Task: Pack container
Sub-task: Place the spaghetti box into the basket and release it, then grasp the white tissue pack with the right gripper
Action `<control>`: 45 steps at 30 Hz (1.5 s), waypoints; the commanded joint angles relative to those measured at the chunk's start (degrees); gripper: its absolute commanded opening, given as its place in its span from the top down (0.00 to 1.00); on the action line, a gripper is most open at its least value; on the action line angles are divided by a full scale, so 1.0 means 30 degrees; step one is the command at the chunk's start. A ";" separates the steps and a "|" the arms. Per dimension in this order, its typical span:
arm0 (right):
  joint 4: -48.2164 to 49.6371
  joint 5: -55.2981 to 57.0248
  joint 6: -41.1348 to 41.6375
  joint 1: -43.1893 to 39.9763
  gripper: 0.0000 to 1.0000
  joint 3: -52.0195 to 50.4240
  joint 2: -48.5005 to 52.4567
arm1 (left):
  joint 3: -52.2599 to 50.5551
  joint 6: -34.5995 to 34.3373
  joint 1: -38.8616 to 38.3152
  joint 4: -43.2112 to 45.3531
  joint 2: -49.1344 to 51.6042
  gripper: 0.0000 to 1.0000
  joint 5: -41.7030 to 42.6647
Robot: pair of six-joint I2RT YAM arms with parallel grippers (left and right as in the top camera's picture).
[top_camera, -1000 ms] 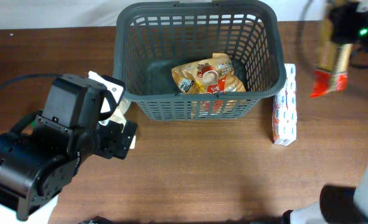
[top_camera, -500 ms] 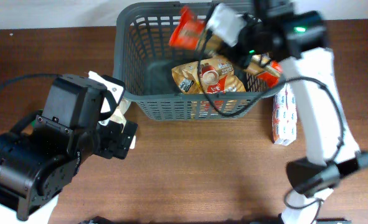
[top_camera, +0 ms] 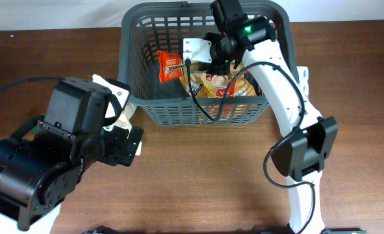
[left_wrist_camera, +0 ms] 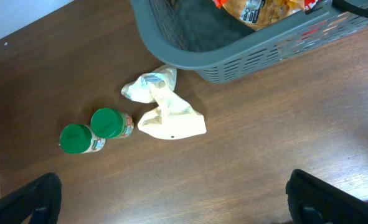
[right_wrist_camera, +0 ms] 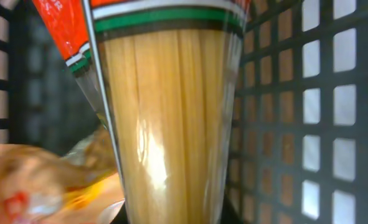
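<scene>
You are seeing the container [top_camera: 125, 58] sitting at the far middle of the table [top_camera: 211, 175]; your right gripper [top_camera: 201, 55] is reaching inside it, pinching a spaghetti packet [right_wrist_camera: 171, 124] above a snack bag [left_wrist_camera: 258, 9]; your left gripper [left_wrist_camera: 171, 190] is hovering spread wide near two green-capped jars [left_wrist_camera: 95, 129].

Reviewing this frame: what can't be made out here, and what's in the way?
Two green-capped jars: labels too small in the left wrist view; overhead, the left arm covers them.
Box beside the basket: overhead, mostly behind the right arm.
Snack bag: overhead, crossed by cable; blurred in the right wrist view.
Spaghetti packet: print cut off by the right wrist view's top edge.
</scene>
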 commanded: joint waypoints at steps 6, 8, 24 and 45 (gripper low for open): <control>0.2506 -0.0532 -0.1115 -0.0058 0.91 0.0328 0.0007 | -0.0036 -0.0168 0.0131 0.0029 -0.0015 0.01 -0.0131; 0.2790 -0.0525 0.0044 -0.0138 0.75 0.0328 0.0153 | -0.0036 -0.0168 0.0131 0.0029 -0.0015 0.01 -0.0131; -0.0619 0.6011 1.4054 -0.1071 0.54 0.2616 -0.5814 | -0.0036 -0.0168 0.0131 0.0029 -0.0015 0.01 -0.0131; -0.2681 -0.2244 2.3350 -1.5446 0.26 -0.6025 -0.5457 | -0.0036 -0.0168 0.0131 0.0029 -0.0015 0.01 -0.0131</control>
